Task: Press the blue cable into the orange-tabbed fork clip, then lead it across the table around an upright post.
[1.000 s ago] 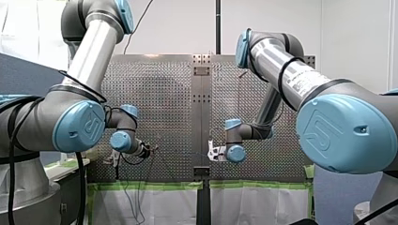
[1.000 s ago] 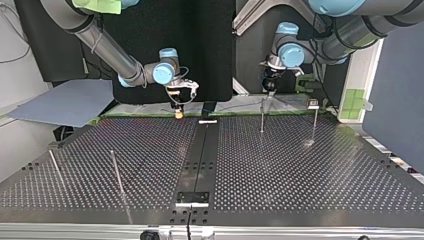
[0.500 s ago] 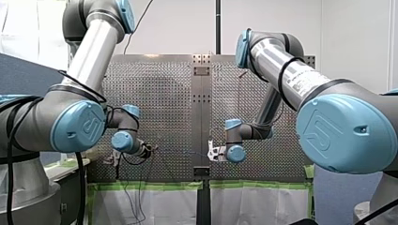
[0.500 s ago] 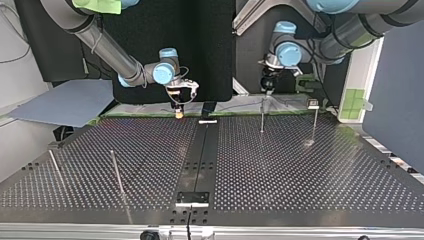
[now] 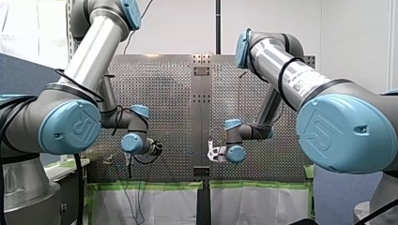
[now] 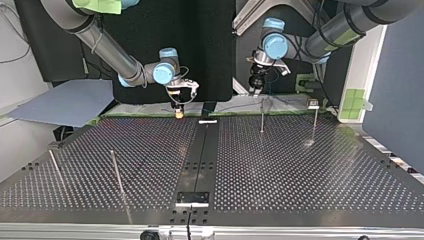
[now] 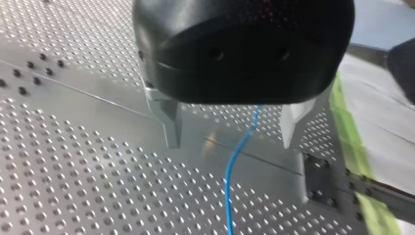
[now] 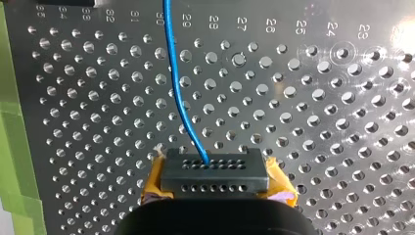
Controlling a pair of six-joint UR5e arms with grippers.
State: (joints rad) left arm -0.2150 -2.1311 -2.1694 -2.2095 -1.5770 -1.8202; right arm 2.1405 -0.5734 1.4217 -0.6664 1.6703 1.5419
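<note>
Wide open, my left claw [image 7: 231, 145] straddles the blue cable [image 7: 227, 196].

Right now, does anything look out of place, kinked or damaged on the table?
Nothing stands out. The blue cable runs smoothly from my right hand over the perforated table, with no kink showing, and passes untouched between the open fingers of my left hand.

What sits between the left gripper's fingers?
Left wrist view: the blue cable runs through the open left gripper, touching neither finger, with the perforated table beneath.
</note>
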